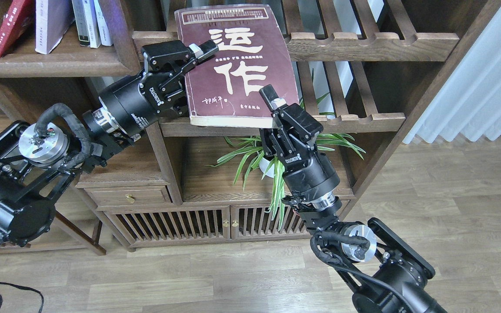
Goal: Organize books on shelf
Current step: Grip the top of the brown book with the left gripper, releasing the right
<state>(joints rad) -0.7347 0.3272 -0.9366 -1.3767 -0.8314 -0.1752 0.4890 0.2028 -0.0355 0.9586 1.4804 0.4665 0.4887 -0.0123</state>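
A thick dark maroon book [242, 48] with large white Chinese characters stands tilted in front of the slatted racks. My right gripper [275, 112] is shut on its lower right corner, one finger [271, 96] lying on the cover. My left gripper [192, 76] straddles the book's left edge with its jaws closing. Its upper finger [202, 48] rests over the cover, and the lower finger is hidden behind the book. The shelf [50, 65], a solid dark-brown board, is at the top left. A red book [13, 26] and a white-and-lavender book [50, 24] lean on it.
More white books [89, 21] stand on the shelf beside a wooden upright [122, 37]. Slatted racks [363, 41] run behind and right of the held book. A green plant [272, 161] sits below, above a slatted cabinet [168, 224]. A pale curtain [485, 74] hangs at right.
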